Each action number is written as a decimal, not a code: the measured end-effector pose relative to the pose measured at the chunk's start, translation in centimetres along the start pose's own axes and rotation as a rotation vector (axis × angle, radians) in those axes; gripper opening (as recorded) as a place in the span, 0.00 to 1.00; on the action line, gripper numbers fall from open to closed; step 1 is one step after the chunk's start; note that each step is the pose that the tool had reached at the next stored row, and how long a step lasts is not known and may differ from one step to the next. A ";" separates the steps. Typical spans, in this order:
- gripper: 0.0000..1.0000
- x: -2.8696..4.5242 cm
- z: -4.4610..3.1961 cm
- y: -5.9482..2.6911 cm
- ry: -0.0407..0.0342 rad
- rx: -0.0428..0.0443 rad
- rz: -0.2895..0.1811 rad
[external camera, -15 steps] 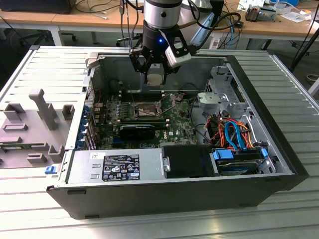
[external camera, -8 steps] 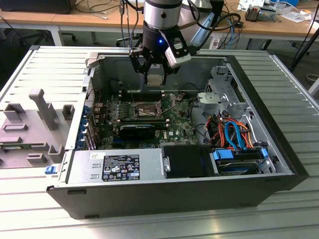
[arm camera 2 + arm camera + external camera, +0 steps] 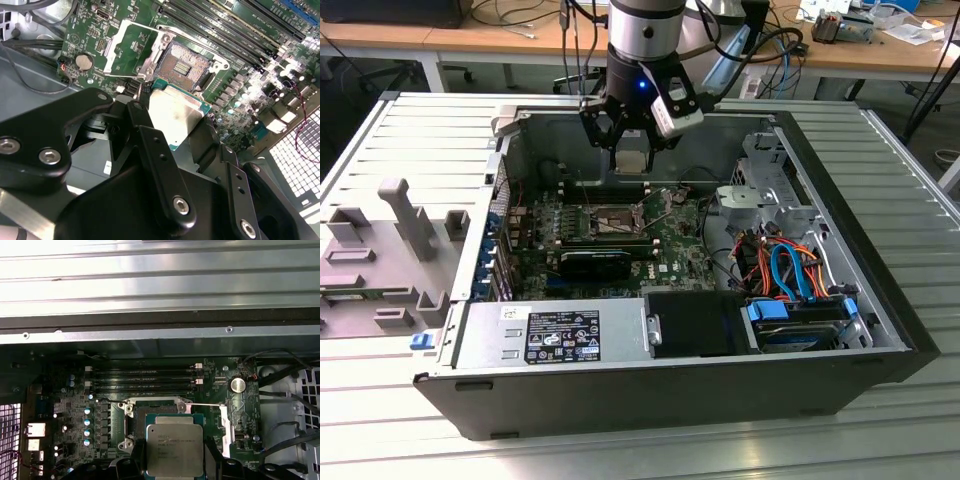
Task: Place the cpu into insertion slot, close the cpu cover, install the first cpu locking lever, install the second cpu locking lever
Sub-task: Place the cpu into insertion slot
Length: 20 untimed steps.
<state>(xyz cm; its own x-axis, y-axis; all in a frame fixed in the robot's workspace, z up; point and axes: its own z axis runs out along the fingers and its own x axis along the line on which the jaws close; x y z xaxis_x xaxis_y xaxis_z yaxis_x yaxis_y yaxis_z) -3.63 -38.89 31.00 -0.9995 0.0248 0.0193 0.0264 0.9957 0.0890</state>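
**A:** Exterior view first. Where do we stand?

**B:** Our claw (image 3: 632, 142) hangs in the upper middle of the frame, clamped on the cpu (image 3: 633, 161) above the open case (image 3: 620, 400). The slot (image 3: 610, 218) sits lower, near the frame's centre and apart from the chip. We judge the placing not yet done.

**A:** And the second wrist view?

**B:** The cpu (image 3: 176, 116) is pinched by two opposite edges, silver top showing. The slot (image 3: 186, 66) is bare and the cover (image 3: 114, 44) lies swung open beside it, so nothing bars our way in.

**A:** First wrist view?

**B:** The cpu (image 3: 174, 450) overlaps part of the slot (image 3: 145, 415) in the picture, and the cover (image 3: 226, 427) is folded out to one side. We cannot tell whether the edges are truly square.

**A:** So how do we place it well?

**B:** We keep the chip level and match its edges to the frame. We set it in gently, with no sideways push, since we judge the socket contacts to be delicate.

**A:** Surface and room?

**B:** In the exterior view the case lies on a ribbed metal table (image 3: 880, 150). Grey fixtures (image 3: 395, 215) sit at the frame's left, and wooden desks (image 3: 470, 35) strewn with cables run along the top.
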 end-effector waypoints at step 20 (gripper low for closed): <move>0.55 -0.02 0.78 -0.32 0.0000 0.0000 0.000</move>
<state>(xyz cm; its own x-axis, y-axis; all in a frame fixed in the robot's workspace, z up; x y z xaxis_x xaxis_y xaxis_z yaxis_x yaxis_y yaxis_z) -3.63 -39.14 30.20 -0.9995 0.0247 0.0193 0.0264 0.9957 0.0890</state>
